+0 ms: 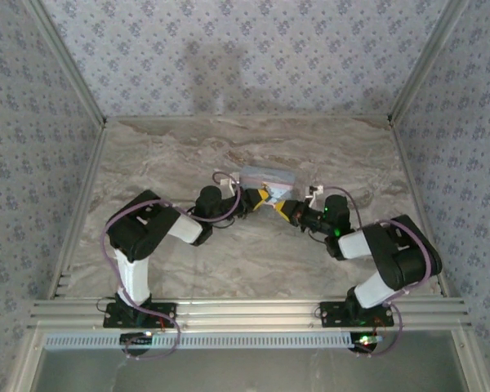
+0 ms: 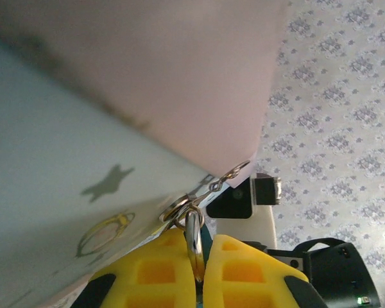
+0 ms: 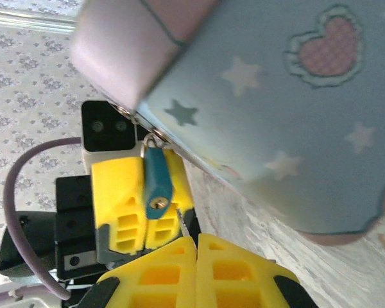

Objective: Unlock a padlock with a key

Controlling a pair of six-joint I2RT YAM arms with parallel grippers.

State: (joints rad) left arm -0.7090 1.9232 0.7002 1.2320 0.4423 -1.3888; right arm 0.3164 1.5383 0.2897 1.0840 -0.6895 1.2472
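Observation:
A small teal padlock (image 3: pixel 157 183) hangs from the hasp of the pale blue tin (image 3: pixel 276 96), with its brass keyhole facing my right wrist camera. My left gripper (image 2: pixel 201 240) is shut on the padlock (image 2: pixel 194 250), one yellow finger (image 3: pixel 119 199) on each side of it. My right gripper (image 3: pixel 196 239) is shut on the key (image 3: pixel 183 223). The key's thin blade tip sticks out just below and right of the keyhole, outside it. In the top view both grippers, left (image 1: pixel 261 198) and right (image 1: pixel 287 209), meet in front of the tin (image 1: pixel 267 178).
The tin hangs tilted over the marble-patterned table (image 1: pixel 229 147) near its middle. Patterned walls and metal frame rails (image 1: pixel 245 310) enclose the table. A wire link and ring (image 2: pixel 212 186) join the padlock to the tin's hasp.

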